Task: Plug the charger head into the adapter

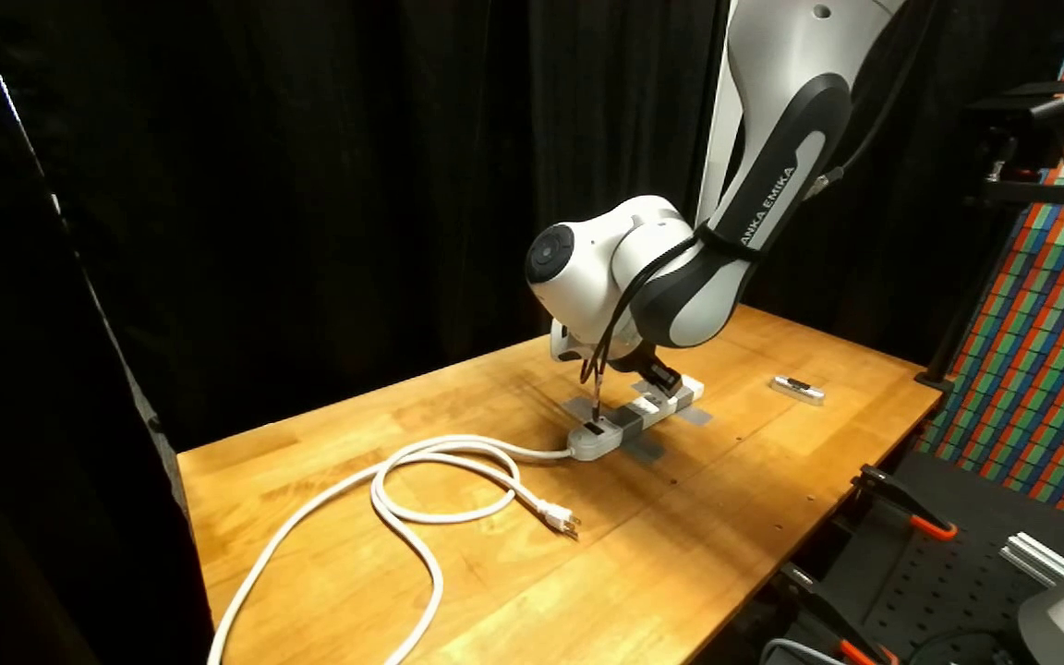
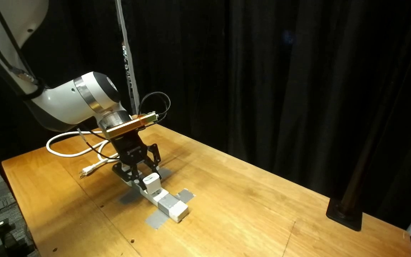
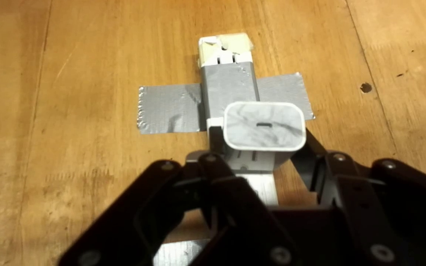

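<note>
The charger head (image 3: 264,126) is a small white block with a grey marbled top and a slot. It stands upright over the adapter (image 3: 243,57), a long white power strip taped to the table. My gripper (image 3: 261,137) has one finger on each side of the charger head and looks shut on it. In an exterior view the gripper (image 2: 152,182) holds the charger head (image 2: 152,184) on or just over the adapter (image 2: 179,210). In the wrist view the block sits over the strip, a little to the right. Its prongs are hidden. The adapter also shows in an exterior view (image 1: 593,443).
Silver tape (image 3: 170,107) crosses the strip and sticks to the wooden table (image 1: 726,517). A coiled white cable (image 1: 444,519) ends in a plug (image 1: 560,517). A small silver-and-black object (image 1: 798,389) lies beyond the strip. A black stand base (image 2: 344,214) is at the table's edge.
</note>
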Robot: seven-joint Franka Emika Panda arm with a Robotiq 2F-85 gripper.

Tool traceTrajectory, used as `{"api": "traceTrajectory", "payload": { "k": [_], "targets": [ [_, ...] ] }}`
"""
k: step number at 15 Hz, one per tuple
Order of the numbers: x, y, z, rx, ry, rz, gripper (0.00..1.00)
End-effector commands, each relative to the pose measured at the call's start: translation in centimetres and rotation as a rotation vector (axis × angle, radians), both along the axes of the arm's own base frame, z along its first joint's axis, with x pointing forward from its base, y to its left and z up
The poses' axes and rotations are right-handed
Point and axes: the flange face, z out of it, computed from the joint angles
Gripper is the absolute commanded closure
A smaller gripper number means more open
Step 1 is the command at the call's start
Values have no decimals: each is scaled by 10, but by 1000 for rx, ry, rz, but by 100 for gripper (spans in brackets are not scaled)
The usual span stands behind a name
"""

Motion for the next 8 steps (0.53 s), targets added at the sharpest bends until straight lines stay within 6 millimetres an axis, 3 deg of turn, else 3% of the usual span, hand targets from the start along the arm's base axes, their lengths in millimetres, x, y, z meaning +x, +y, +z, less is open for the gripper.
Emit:
{"api": "traceTrajectory", "payload": {
  "k": [1, 8],
  "targets": [
    [13, 13, -9, 41, -5, 40, 77],
    [11, 21, -14, -2, -10, 80, 77]
  ]
}}
